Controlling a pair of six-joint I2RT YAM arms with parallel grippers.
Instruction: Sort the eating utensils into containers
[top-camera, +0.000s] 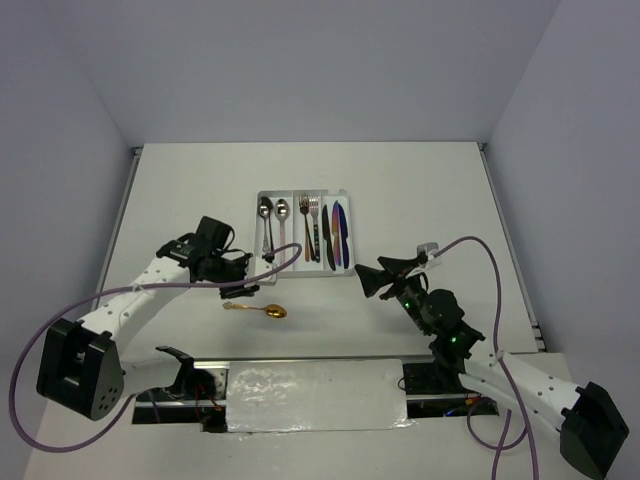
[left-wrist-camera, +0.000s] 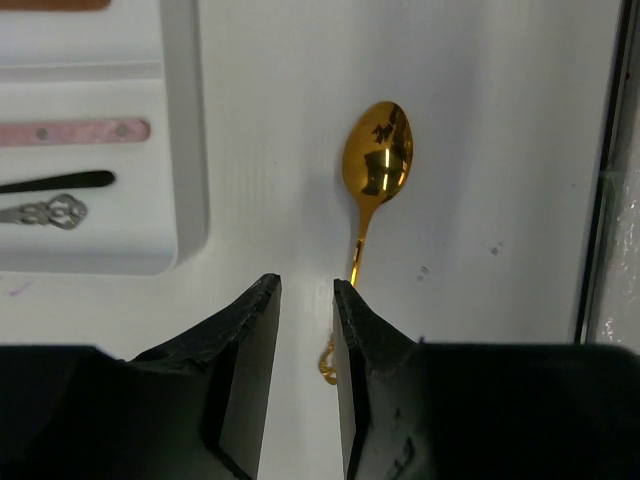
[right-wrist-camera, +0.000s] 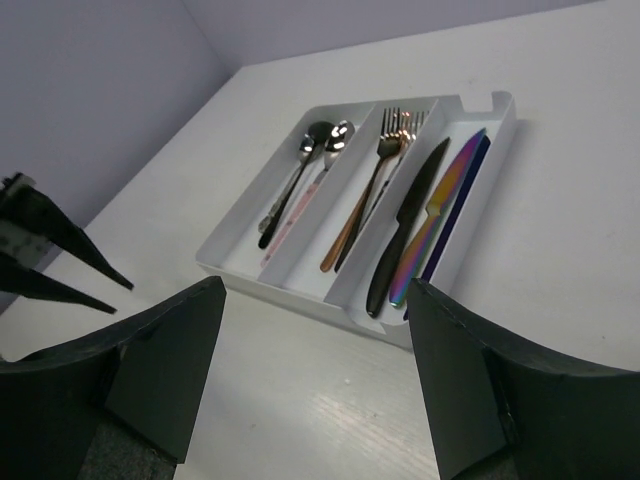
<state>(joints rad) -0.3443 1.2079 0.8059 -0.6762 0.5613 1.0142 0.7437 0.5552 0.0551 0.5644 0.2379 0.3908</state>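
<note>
Gold spoon (left-wrist-camera: 378, 160), glossy oval bowl and slim handle, lies on matte surface (left-wrist-camera: 480, 150); left end effector (left-wrist-camera: 305, 285) barely parted, right end effector (right-wrist-camera: 317, 300) wide, both empty.

We see 2 arms, the left arm (top-camera: 130, 296) and the right arm (top-camera: 505, 368), with white link shells, black joints and boxy black bases. A purple cable (top-camera: 466, 239) loops along each. Green lights (top-camera: 412, 303) glow on the right one. The fingers (left-wrist-camera: 245, 372) are matte black wedges.

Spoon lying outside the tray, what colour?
The spoon is shiny gold, clearest in the left wrist view.
</note>
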